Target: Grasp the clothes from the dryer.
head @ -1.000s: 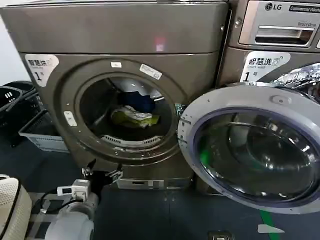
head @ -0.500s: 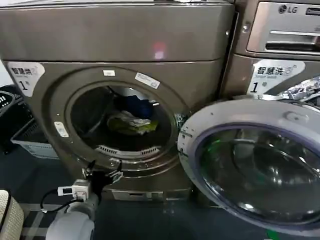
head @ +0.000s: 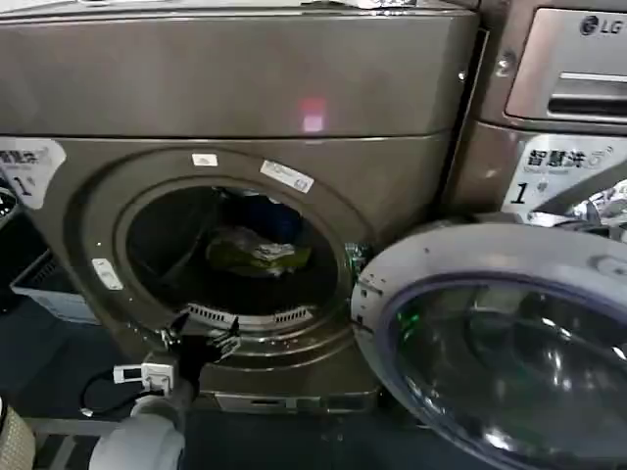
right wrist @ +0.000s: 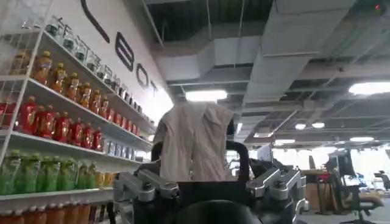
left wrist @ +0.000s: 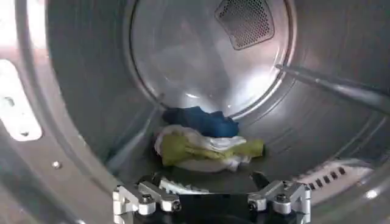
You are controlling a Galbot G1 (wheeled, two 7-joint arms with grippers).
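In the head view the left gripper [head: 203, 338] sits low in front of the dryer [head: 245, 78], level with the bottom rim of the round porthole [head: 230, 259]. Its two fingers are spread wide apart with nothing between them. From the left wrist camera the same gripper [left wrist: 210, 196] shows both finger mounts set far to either side, the gap between them bare, pointing into the drum.

Beyond the fingers lies the grey perforated lint grille [head: 245, 315] at the lip of the opening. Farther in, on the drum floor, rest the clothes [left wrist: 204, 141]: a yellow-green piece tangled with a white one, and a dark blue piece lying just behind and touching them. In the head view the clothes [head: 257, 253] lie well inside the opening, apart from the gripper. At the back of the drum a round wall carries a mesh vent [left wrist: 245, 21].

The glass door [head: 505, 348] stands swung open to the right of the porthole, its grey rim facing outward. Behind it stands a second machine [head: 558, 117] with a white label.

The right gripper [right wrist: 207, 189] is turned away toward shelves of bottled drinks [right wrist: 55, 122] and a ceiling, its fingers spread apart and holding nothing.
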